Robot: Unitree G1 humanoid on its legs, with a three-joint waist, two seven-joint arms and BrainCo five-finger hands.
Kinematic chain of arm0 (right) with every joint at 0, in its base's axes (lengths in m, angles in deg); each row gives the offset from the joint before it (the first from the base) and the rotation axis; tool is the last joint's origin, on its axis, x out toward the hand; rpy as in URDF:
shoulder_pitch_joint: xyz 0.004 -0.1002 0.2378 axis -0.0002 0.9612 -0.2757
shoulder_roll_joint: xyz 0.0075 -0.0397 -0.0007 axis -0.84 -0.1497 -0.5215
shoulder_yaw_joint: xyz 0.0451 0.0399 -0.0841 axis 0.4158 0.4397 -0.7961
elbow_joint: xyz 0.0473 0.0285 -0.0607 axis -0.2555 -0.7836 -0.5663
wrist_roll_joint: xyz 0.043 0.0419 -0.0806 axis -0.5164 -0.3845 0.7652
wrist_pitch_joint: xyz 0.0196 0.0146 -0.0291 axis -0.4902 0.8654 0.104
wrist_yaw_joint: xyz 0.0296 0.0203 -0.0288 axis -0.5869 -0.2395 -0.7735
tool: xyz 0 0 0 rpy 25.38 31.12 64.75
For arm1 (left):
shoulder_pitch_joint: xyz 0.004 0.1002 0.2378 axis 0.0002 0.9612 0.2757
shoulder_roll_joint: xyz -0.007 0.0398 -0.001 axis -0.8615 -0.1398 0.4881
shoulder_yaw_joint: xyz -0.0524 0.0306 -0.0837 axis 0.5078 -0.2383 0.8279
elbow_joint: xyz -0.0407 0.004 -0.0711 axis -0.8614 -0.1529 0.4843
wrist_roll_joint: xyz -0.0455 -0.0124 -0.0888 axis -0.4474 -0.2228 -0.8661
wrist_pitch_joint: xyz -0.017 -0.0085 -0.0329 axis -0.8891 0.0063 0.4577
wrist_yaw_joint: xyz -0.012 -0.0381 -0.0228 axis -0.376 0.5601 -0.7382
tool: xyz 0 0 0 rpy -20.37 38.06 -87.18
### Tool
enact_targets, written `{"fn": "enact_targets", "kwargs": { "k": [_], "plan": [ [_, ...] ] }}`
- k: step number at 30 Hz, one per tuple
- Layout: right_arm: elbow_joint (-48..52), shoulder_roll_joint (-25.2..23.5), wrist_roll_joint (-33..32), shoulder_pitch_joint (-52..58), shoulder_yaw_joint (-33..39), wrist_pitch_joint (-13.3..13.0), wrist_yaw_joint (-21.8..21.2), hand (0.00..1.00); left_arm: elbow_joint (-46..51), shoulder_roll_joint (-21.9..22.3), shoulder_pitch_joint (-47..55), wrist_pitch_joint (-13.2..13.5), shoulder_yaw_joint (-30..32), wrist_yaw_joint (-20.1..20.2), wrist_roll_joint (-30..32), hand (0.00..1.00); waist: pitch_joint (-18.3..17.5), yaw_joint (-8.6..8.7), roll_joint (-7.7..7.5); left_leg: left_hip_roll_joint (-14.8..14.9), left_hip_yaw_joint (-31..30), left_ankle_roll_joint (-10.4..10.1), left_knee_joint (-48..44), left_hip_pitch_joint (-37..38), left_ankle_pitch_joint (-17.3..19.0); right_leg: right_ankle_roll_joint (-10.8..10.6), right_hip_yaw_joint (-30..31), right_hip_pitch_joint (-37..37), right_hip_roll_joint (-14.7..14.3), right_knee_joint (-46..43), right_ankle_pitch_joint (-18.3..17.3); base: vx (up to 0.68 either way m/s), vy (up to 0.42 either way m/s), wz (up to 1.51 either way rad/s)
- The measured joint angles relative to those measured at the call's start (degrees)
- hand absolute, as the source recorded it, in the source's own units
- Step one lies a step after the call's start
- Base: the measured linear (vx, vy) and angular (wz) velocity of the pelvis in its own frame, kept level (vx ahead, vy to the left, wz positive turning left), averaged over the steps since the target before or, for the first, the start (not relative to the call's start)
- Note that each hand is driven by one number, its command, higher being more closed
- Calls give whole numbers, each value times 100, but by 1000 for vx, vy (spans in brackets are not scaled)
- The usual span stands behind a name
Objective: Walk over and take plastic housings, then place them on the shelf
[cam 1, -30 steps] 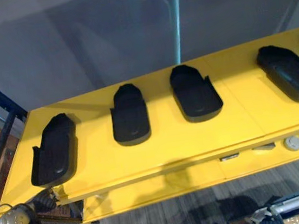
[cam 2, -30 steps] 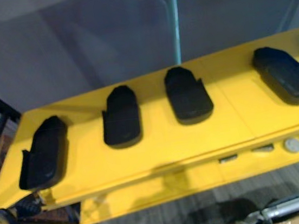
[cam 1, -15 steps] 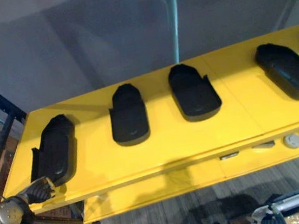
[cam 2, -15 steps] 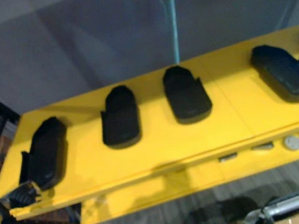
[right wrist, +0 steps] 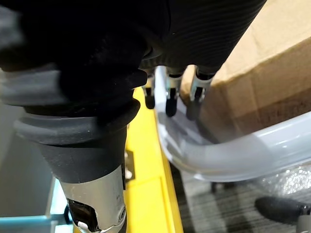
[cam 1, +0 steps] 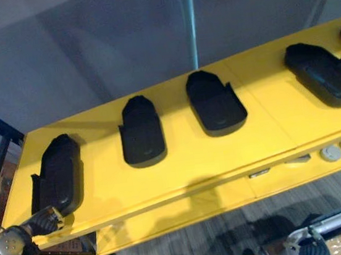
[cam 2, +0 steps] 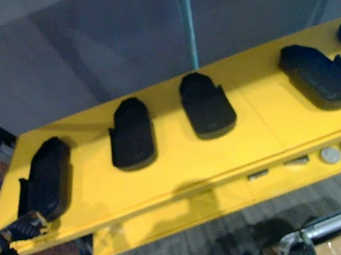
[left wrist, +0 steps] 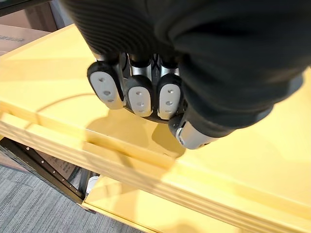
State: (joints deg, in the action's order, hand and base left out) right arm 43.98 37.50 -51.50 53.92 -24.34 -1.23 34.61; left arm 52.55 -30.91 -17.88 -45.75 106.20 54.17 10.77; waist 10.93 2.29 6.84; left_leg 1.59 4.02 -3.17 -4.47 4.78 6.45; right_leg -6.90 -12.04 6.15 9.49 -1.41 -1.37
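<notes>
Grey wall (cam 1: 85, 44) behind, long yellow table (cam 1: 193, 162) in front. Black plastic housings (cam 1: 215, 102) lie along it in a row. The leftmost housing (cam 1: 57, 175) is just beyond the left robot hand (cam 1: 43, 221), which is at the table's near edge, fingers curled, holding nothing. The right robot hand (right wrist: 171, 90) hangs with fingers relaxed beside a cardboard box (right wrist: 262, 63).

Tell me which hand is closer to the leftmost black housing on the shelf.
Left. The left hand is at the shelf edge right beside that housing; the right hand hangs far off by a grey tube and cardboard box.
</notes>
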Motion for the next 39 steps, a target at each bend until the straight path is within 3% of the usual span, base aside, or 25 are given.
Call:
{"fn": "enact_targets", "kwargs": {
  "k": [7, 16, 23, 28, 35, 39],
  "plan": [
    [81, 0, 0, -4, 21, -8, 3, 0, 0, -2, -76, -118, 9, 482, -4, 100, 52, 0, 98, 38, 11, 0, -5, 3, 0, 0, 12, -9, -10, -17, 0, 0, 0, 0],
    [108, 0, 1, -12, 21, -7, -1, 0, -16, -3, -269, -147, -4, 697, -216, 100, 58, 6, 104, 44, 77, -2, -2, -4, 1, 0, 52, -28, -21, -19, 0, 0, 0, -1],
    [107, 0, 3, -94, 36, -8, -6, 0, -27, -239, -361, -373, -16, 975, -418, 100, 63, 13, 103, 31, 113, 0, -18, -82, -1, 4, 102, -142, -27, -70, 3, -2, 3, -3],
    [106, 0, 3, -98, 75, -8, -7, 0, -27, -266, -359, -372, -15, 898, -449, 100, 67, 9, 111, 22, 110, 1, -21, -82, -1, 4, 98, -137, -18, -69, 3, 0, 0, 0],
    [95, -2, 2, -97, 110, -6, -4, 0, -26, -268, -360, -361, 83, 456, -462, 100, 69, -1, 117, 1, 40, 5, -29, -83, -4, 2, 65, -114, 0, -69, 3, -1, 1, 1],
    [77, -3, 1, -69, 127, 1, 6, 0, -25, -269, -358, -152, 258, 350, -689, 100, 67, -13, 113, -14, -33, 14, -18, -102, -21, 2, -19, -98, 13, -55, 2, -6, 1, 9]
  ]
}}
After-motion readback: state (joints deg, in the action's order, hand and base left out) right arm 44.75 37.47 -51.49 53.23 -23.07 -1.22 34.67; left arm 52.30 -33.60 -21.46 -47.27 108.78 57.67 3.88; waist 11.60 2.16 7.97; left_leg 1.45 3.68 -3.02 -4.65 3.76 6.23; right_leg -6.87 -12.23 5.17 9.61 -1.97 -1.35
